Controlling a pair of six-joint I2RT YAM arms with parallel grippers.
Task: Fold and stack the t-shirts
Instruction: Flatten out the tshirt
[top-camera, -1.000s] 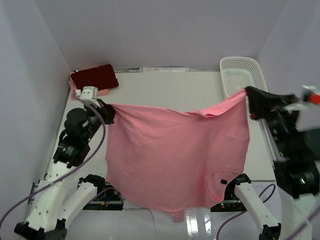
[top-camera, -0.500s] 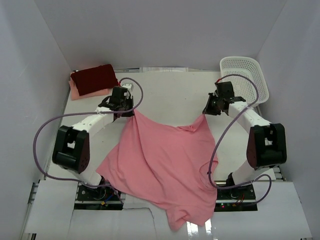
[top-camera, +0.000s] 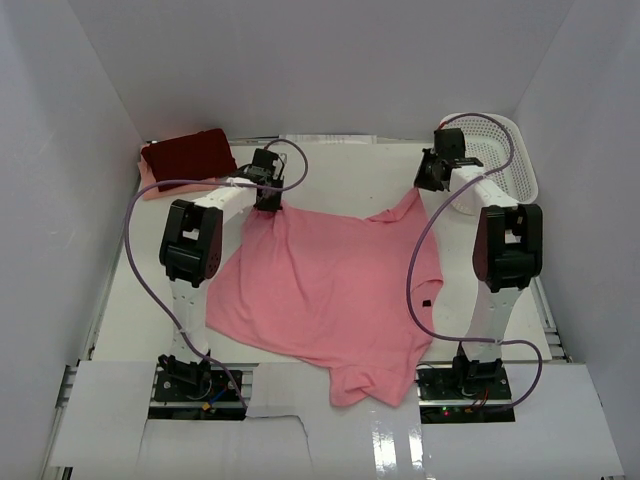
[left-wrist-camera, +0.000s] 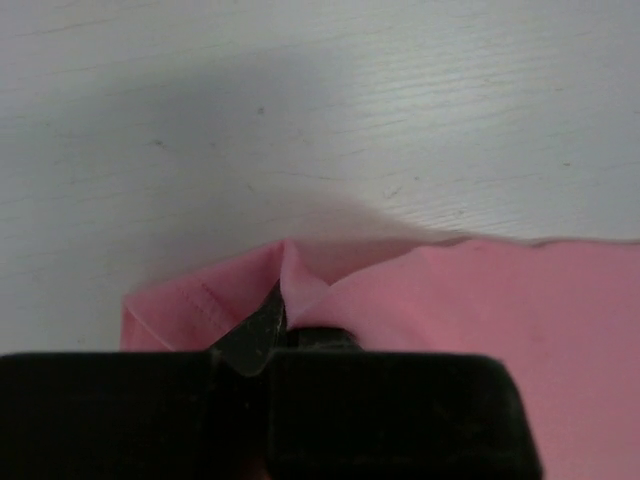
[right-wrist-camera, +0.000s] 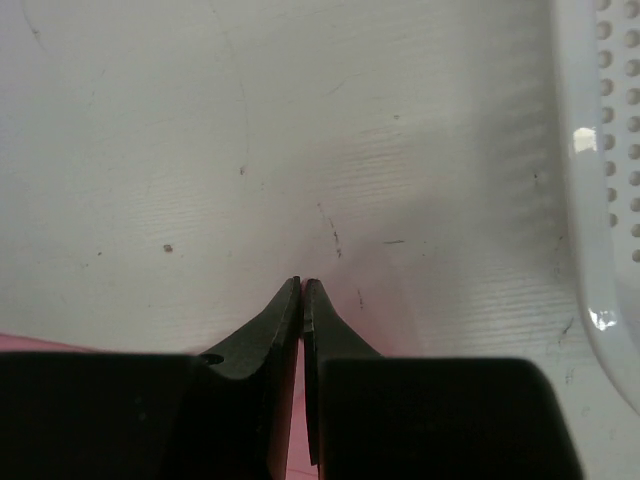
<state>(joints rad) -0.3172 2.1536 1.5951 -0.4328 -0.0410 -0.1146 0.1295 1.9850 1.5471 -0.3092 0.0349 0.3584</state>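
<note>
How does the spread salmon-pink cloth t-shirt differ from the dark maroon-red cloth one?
The salmon-pink t-shirt lies spread and rumpled in the middle; the dark maroon-red t-shirt sits folded compactly in the far left corner. The left gripper and right gripper pinch the salmon-pink one's far edge; no gripper touches the maroon one. Both are plain cloth.

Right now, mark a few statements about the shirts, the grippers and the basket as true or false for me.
1. The salmon-pink t-shirt lies mostly spread on the table. True.
2. The left gripper hangs open above it. False: it is shut on the shirt's far edge.
3. The dark maroon t-shirt lies folded at the far left corner. True.
4. The white mesh basket holds a folded shirt. False: no shirt shows in it.
5. The right gripper pinches the salmon-pink t-shirt. True.
</note>
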